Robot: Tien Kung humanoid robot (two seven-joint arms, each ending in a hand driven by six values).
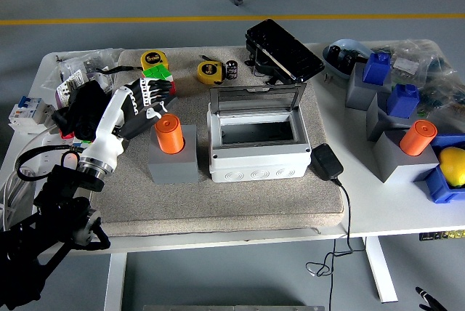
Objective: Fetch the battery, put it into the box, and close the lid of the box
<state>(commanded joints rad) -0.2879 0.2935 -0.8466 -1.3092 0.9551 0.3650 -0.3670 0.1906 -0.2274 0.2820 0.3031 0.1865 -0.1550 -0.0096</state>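
One robot hand is at work, the left hand (pixel 145 104), which comes in from the near left corner on a black arm with a white forearm. Its fingers (pixel 156 93) are loosely spread and hold nothing; they reach to just beside the orange battery (pixel 170 134), on its left and far side, and I cannot tell if they touch it. This battery stands upright in a grey block (pixel 174 158) on the beige mat (pixel 232 202). Behind the hand lie two yellow tape measures (pixel 209 72). Right of the block, just beside it, is the grey box (pixel 254 162), with its clear lid (pixel 254 98) raised at the far side and the inside dark. A black adapter (pixel 327 161) lies near the right side of the box, and its cable hangs over the near edge of the white table (pixel 363 216). Far to the right, a second orange battery (pixel 418 137) stands in another grey block (pixel 399 160), near blue parts (pixel 378 68). Only fingertips of the right hand (pixel 430 300) show at the near right corner, and I cannot tell their state.
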